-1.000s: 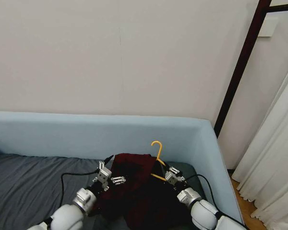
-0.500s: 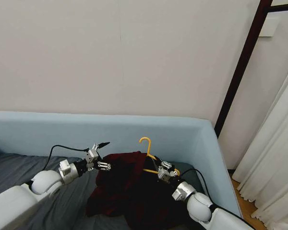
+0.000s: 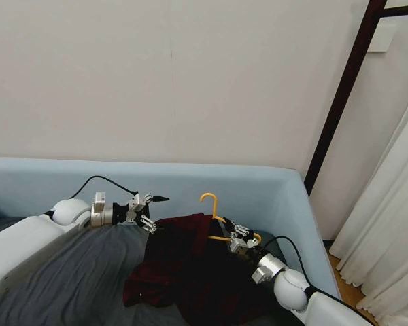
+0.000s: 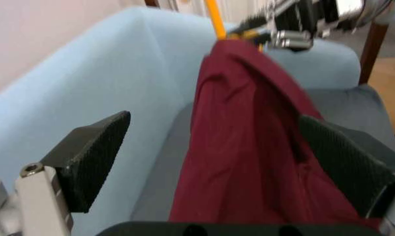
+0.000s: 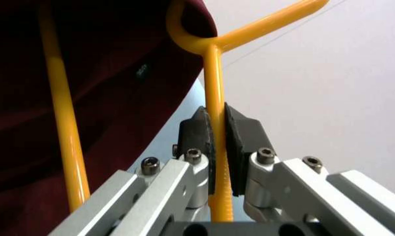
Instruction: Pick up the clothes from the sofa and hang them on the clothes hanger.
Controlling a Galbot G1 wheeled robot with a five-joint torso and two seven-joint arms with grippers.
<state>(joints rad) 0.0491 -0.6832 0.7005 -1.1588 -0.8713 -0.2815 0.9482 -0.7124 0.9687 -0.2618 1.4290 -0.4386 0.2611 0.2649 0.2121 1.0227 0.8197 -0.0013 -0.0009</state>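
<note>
1. The head view looks forward and down from well back of the yellow hanger (image 3: 214,210), taking in the sofa (image 3: 68,187) and the wall beyond.
2. The left wrist view faces the hanger from along the sofa back, between the wide-spread pads (image 4: 96,152) of the left claw (image 4: 220,162), near the maroon garment (image 4: 250,147).
3. The right wrist view looks about level along the hanger from close by its right end, with the right claw (image 5: 217,142) clamped on its bar.
4. All three views share the hanger and garment.
</note>
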